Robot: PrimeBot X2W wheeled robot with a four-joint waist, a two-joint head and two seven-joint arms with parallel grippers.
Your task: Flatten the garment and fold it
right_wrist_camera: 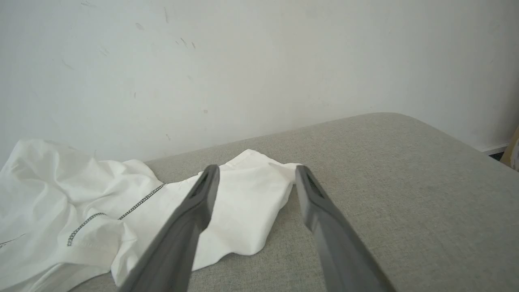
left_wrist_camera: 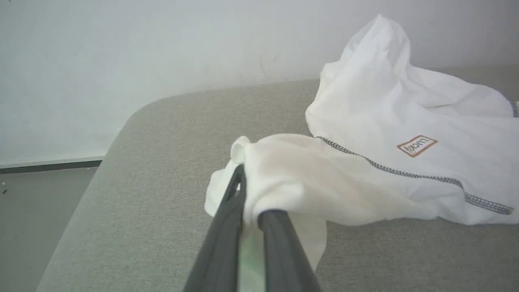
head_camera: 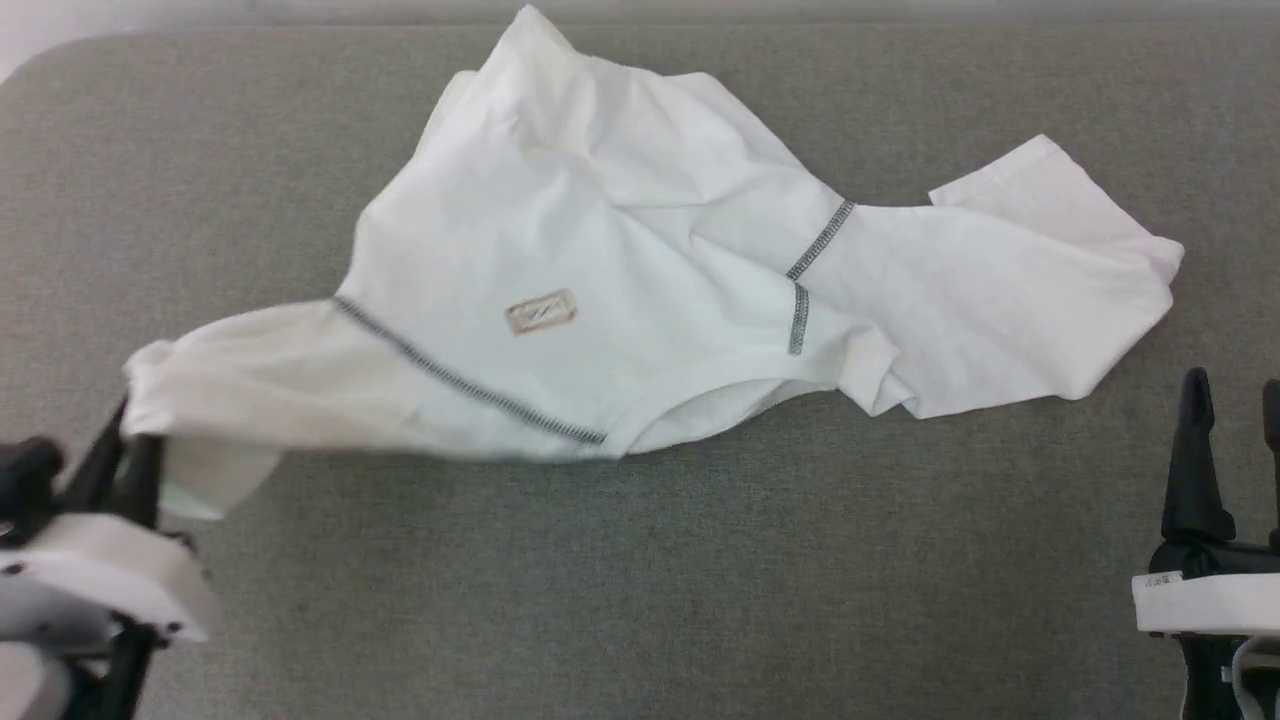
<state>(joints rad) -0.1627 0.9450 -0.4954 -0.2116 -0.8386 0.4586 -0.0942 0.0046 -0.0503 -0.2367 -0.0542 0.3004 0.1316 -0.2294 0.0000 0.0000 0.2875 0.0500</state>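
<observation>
- Nearest us and far to the left of the patch (head_camera: pixel 541 311), our left gripper (head_camera: pixel 125 430) is clenched on the cuff end of one sleeve (head_camera: pixel 260 370). It holds that end well above the grey padded surface (head_camera: pixel 640 600).
- Equally near, well to the right of the patch, our right gripper (head_camera: pixel 1235 390) is released. Its fingers are spread with nothing between them, and it sits near the other sleeve (head_camera: pixel 1000 300) without touching it.
- The garment (head_camera: pixel 620 200) lies rumpled on the surface with the patch facing up. The neckline curves just on our side of the patch, and a grey zigzag seam runs on either side of it.
- Right of the patch, the free sleeve is doubled back on itself.
- Beyond the patch, the body is bunched into a peak toward the wall (left_wrist_camera: pixel 162 61).
- We judge the cloth thin, light and limp. It should drape from any pinch and drag its creases along, and a shallow grip may slip.
- We would pinch the free sleeve at its cuff edge, so that both sleeves can be drawn away from the patch.
</observation>
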